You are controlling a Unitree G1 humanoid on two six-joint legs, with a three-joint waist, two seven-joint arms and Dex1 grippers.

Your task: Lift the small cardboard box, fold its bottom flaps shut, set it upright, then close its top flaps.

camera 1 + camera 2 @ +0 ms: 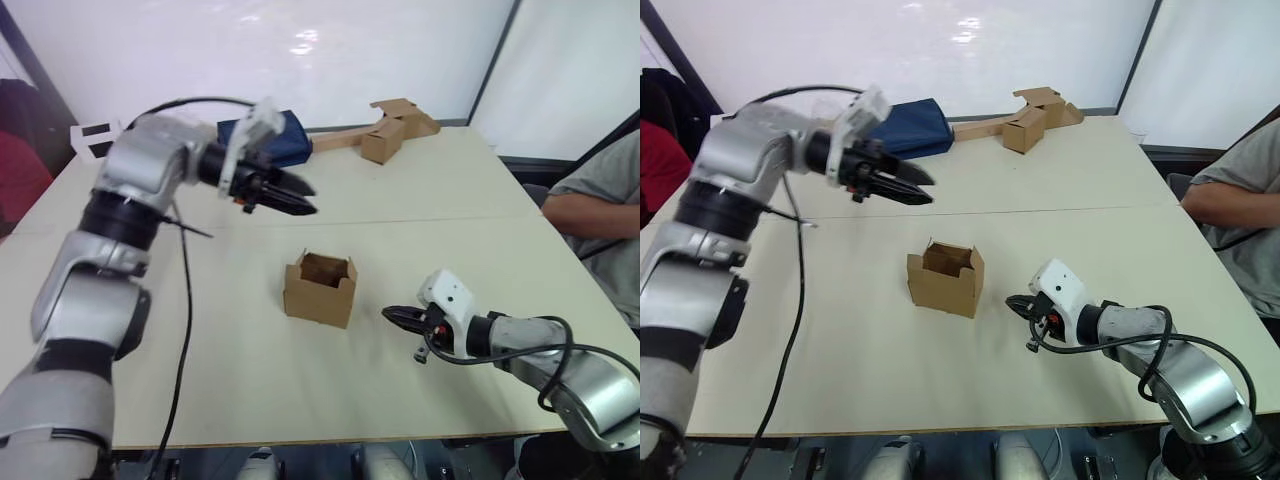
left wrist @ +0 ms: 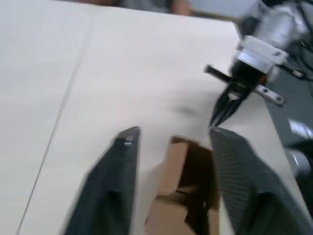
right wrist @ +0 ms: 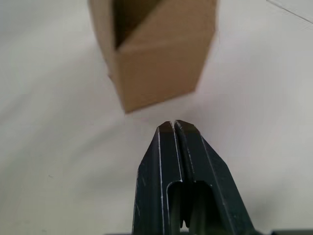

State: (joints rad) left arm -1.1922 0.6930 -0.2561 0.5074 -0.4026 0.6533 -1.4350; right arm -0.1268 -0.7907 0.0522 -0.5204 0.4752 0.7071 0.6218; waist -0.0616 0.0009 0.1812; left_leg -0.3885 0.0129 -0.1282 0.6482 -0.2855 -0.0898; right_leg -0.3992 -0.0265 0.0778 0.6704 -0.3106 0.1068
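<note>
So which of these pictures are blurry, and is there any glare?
Left wrist view: soft throughout, its own fingers and the box smeared. Right wrist view: the shut fingers are crisp, the box beyond is out of focus. Left eye view: the white wall shows bright glare; the box is sharp.

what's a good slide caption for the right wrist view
Shut right gripper points at the upright small cardboard box, top flaps open.

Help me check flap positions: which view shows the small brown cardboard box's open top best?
The left eye view: the small brown cardboard box stands whole, top flaps upright, interior visible. The right eye view matches it. Wrist views crop it.
</note>
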